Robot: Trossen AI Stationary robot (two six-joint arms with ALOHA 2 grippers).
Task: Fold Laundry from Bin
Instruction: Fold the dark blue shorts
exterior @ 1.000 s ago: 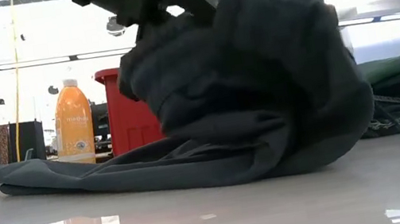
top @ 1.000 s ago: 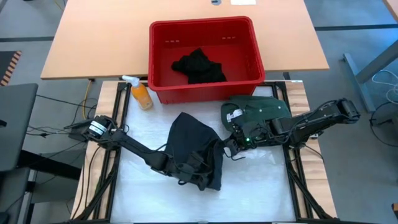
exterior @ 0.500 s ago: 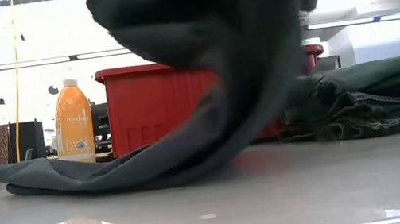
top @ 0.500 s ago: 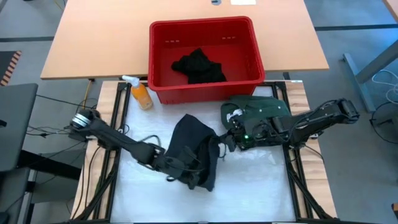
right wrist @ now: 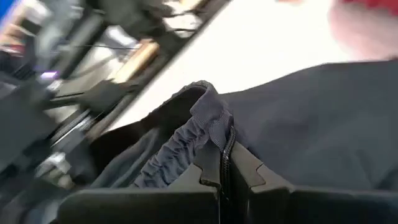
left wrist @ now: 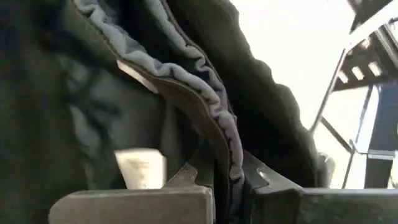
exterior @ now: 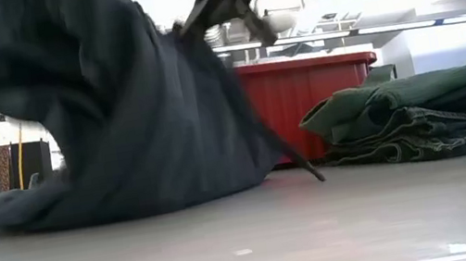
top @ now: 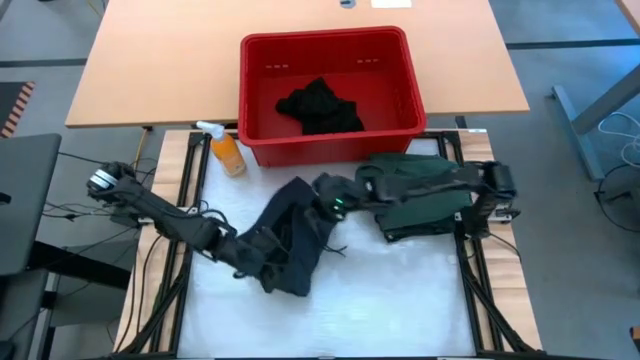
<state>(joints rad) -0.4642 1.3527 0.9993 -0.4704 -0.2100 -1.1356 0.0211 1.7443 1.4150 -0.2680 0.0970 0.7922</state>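
Note:
A charcoal garment (top: 295, 235) with a gathered elastic edge is held up between my two grippers at the table's middle left; in the low view (exterior: 110, 122) it rises as a tall hump. My left gripper (top: 262, 262) is shut on its near part. My right gripper (top: 322, 192) is shut on its far part, its arm reaching over a folded dark green garment (top: 425, 190) that lies on the table's right. The red bin (top: 262, 60) stands at the far side with a black garment (top: 320, 105) inside. My left gripper pinches the charcoal garment's gathered elastic edge (left wrist: 225, 146) between its two fingers. A pale label (left wrist: 140, 168) shows beside the hold. The cloth is raised at the fingers and its lower part (exterior: 58, 210) lies on the table. My right gripper pinches the same gathered elastic edge (right wrist: 214, 127) between its two fingers, at a bunched fold. It comes from the table's right. The cloth hangs from the fingers to the table and a thin cord (exterior: 298, 158) trails down from it.
An orange spray bottle (top: 228, 150) stands left of the bin. The folded green garment also shows at the right of the low view (exterior: 427, 114). The white table top (top: 400, 300) lies bare near the front and front right.
Both grippers have gone toward the table's left with the charcoal garment. My right arm has stretched out across the green garment. The raised hump of cloth has swung from the middle right to the left, while its lower part has stayed on the table.

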